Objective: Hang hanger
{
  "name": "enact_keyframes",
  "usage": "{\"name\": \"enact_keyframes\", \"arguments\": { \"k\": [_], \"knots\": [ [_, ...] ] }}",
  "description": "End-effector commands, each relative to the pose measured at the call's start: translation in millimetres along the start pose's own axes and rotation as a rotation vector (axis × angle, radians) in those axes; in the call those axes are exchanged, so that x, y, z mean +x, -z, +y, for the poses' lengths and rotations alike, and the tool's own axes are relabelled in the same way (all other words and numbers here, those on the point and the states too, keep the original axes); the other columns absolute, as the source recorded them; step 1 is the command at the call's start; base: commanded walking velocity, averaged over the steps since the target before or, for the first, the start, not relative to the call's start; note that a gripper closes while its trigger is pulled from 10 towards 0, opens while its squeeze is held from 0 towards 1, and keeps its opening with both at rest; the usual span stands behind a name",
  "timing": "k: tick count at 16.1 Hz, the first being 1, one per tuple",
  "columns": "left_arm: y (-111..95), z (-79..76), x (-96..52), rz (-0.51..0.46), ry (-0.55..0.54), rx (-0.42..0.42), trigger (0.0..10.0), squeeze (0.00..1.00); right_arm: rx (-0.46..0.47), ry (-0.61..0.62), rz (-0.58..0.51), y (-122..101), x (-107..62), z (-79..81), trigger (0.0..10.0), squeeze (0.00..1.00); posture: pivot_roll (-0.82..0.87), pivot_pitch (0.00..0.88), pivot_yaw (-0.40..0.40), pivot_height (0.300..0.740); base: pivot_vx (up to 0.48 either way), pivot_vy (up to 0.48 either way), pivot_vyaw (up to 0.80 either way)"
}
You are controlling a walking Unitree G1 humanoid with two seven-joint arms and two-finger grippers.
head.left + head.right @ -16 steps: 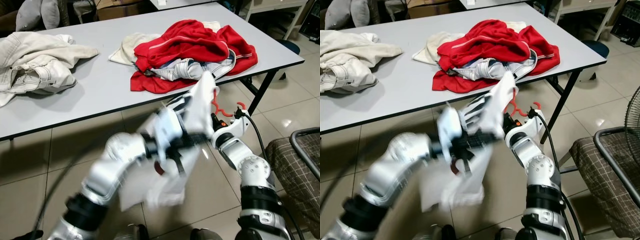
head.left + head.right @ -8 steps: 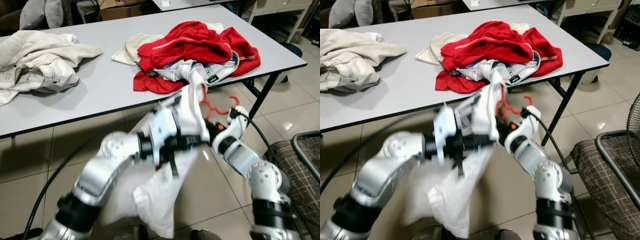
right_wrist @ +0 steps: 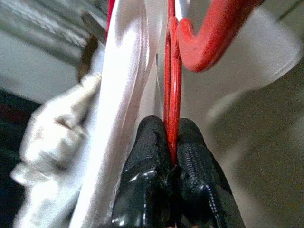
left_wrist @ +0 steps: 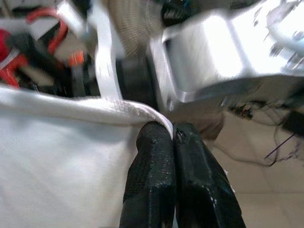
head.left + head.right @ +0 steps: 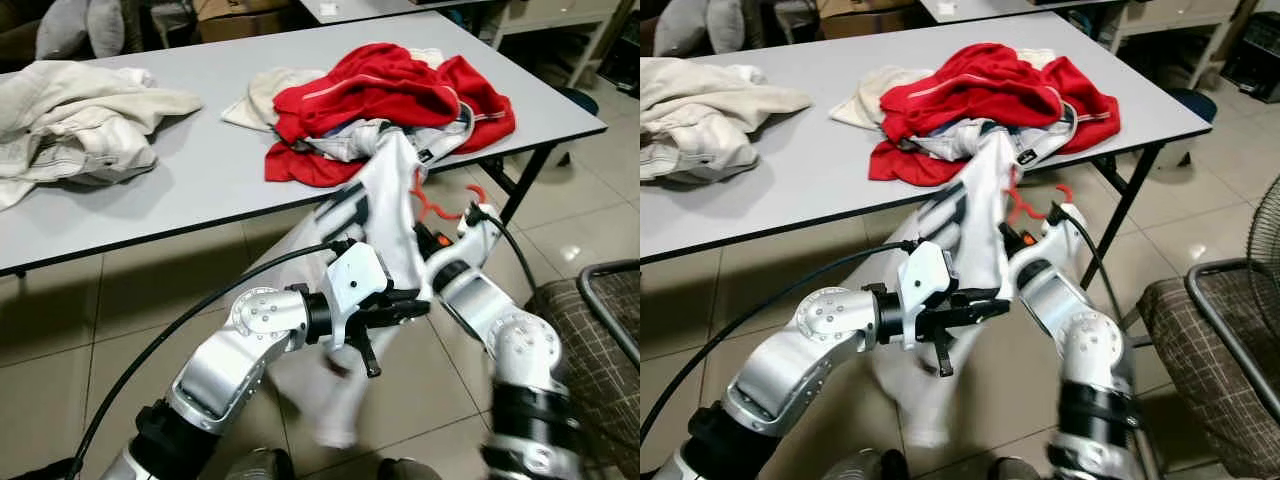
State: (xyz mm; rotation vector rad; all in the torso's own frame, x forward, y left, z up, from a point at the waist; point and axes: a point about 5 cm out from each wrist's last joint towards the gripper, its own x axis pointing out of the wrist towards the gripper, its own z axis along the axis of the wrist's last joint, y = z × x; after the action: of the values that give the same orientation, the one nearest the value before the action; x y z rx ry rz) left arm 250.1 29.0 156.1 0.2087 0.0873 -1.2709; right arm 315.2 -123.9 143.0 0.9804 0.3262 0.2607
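Hanging lower now, white garment (image 5: 385,215) still blurred.

The red plastic hanger (image 3: 172,95) looks smooth and faintly glossy. The white cloth garment (image 5: 385,215) is soft and matt. The left claw (image 4: 173,137) has rough, textured black rubbery fingers (image 4: 152,171). The grey bench (image 5: 200,190) top is smooth and matt; the pale tiled floor (image 5: 590,225) shines.

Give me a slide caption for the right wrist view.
Right claw shut on a red hanger, white garment draped alongside.
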Motion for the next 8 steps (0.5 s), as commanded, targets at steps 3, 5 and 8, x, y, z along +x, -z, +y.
{"name": "enact_keyframes", "arguments": {
  "k": [3,5,8],
  "knots": [
    [3.0,7.8,5.0,0.074,-0.082,0.107,0.0,0.00,0.146,-0.127,-0.004,-4.5,10.3,28.0,10.0,0.00,-0.05,0.100,0.018,0.740,0.000,0.000,0.00],
    [8.6,1.1,4.5,0.150,-0.008,0.236,0.0,0.00,0.194,-0.139,0.004,-4.7,11.6,29.7,10.0,0.00,-0.05,0.098,0.011,0.740,0.000,0.000,0.00],
    [16.0,-2.1,3.7,0.196,-0.033,0.294,10.0,0.00,0.199,-0.141,0.015,-6.7,11.8,31.3,10.0,0.00,-0.05,0.098,0.009,0.740,0.000,0.000,0.00]
  ]
}}
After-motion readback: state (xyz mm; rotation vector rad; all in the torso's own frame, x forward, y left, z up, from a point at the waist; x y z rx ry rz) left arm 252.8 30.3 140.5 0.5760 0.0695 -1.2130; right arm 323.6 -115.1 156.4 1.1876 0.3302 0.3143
